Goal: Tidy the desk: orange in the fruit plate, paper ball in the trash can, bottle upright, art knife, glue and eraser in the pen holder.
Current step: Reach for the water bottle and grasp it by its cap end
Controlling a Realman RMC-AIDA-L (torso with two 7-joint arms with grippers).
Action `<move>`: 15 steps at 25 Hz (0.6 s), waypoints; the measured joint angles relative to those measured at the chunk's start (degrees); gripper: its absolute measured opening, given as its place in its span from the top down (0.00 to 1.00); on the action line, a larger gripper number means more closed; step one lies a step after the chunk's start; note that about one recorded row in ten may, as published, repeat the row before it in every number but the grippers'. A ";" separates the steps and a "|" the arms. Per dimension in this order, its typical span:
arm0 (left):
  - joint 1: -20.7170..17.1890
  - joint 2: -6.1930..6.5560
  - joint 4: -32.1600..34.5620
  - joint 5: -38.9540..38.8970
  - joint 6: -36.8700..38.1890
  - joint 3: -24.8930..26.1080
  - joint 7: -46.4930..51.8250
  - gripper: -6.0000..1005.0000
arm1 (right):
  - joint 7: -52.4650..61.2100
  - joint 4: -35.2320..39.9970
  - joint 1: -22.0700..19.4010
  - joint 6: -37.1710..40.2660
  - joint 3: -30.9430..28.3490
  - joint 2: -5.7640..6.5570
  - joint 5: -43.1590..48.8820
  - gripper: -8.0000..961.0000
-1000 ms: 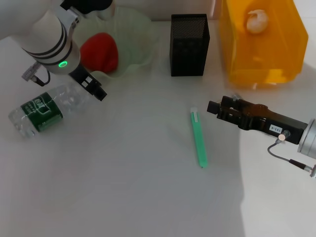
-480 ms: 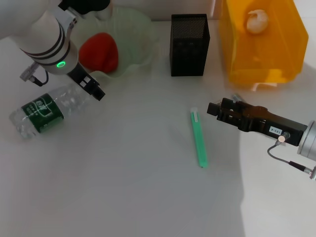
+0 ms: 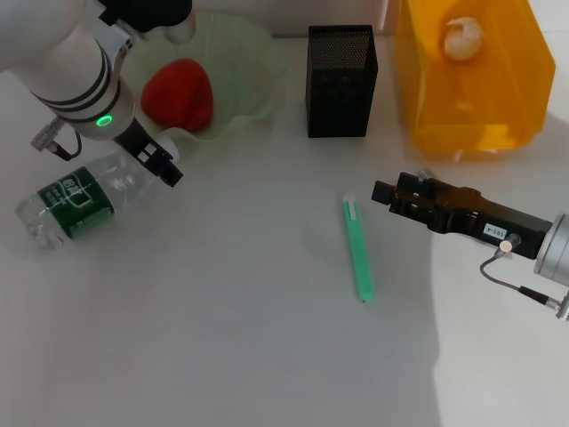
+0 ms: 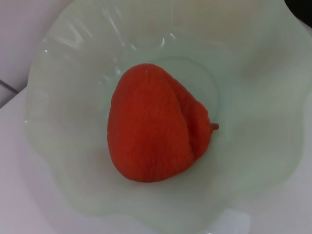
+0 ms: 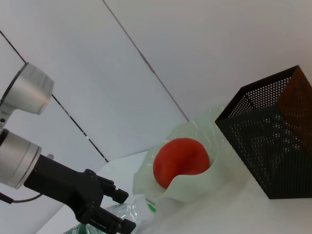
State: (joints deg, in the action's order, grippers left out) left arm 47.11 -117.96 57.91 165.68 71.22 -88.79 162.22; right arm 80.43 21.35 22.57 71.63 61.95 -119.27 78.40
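The bottle (image 3: 78,200) lies on its side on the desk (image 3: 222,338) at the left. My left gripper (image 3: 164,167) is open at its cap end; it also shows in the right wrist view (image 5: 123,210). The orange (image 3: 179,93) sits in the fruit plate (image 3: 249,62), and the left wrist view looks down on the orange (image 4: 153,148) in the plate (image 4: 253,97). The paper ball (image 3: 463,37) lies in the trash can (image 3: 471,98). A green art knife (image 3: 358,249) lies mid-desk, left of my right gripper (image 3: 382,191). The pen holder (image 3: 340,80) stands upright. Glue and eraser are out of view.
The pen holder stands between the fruit plate and the trash can along the desk's far edge. The right wrist view shows the pen holder (image 5: 268,141), the orange (image 5: 181,161) and the bottle's neck (image 5: 146,207).
My left arm has shifted slightly left and back, its gripper staying at the bottle's cap end. The right arm has barely moved.
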 joint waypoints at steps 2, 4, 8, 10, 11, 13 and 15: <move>0.10 0.00 -0.26 0.00 -0.36 -0.03 -0.11 0.17 | -0.01 0.00 0.05 -0.03 0.00 0.00 0.00 0.24; 0.15 -0.01 -0.40 0.00 -0.77 -0.05 -0.15 0.17 | -0.02 0.00 0.10 -0.11 0.00 0.00 0.00 0.24; 0.43 -0.17 -0.82 0.00 -1.21 -0.29 -0.51 0.18 | -0.02 0.00 0.11 -0.28 0.00 0.00 0.00 0.24; 1.07 -0.42 -1.93 0.00 -1.46 -0.45 -0.98 0.18 | -0.02 0.00 0.11 -0.48 -0.03 0.00 0.00 0.24; 1.07 -0.42 -1.93 0.00 -1.46 -0.45 -0.98 0.18 | -0.01 0.00 0.11 -0.59 -0.06 0.00 0.00 0.24; 2.25 -0.67 -4.16 0.00 -1.83 -0.63 -1.15 0.18 | 0.00 0.00 0.11 -0.68 -0.11 0.00 0.00 0.24; 2.70 -0.74 -4.97 -0.01 -2.12 -0.72 -1.15 0.18 | 0.01 0.00 0.11 -0.73 -0.15 0.00 0.00 0.24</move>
State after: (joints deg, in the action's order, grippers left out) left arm 49.81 -118.70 52.94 165.67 69.10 -89.51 161.07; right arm 80.44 21.35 22.68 70.90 61.80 -119.27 78.40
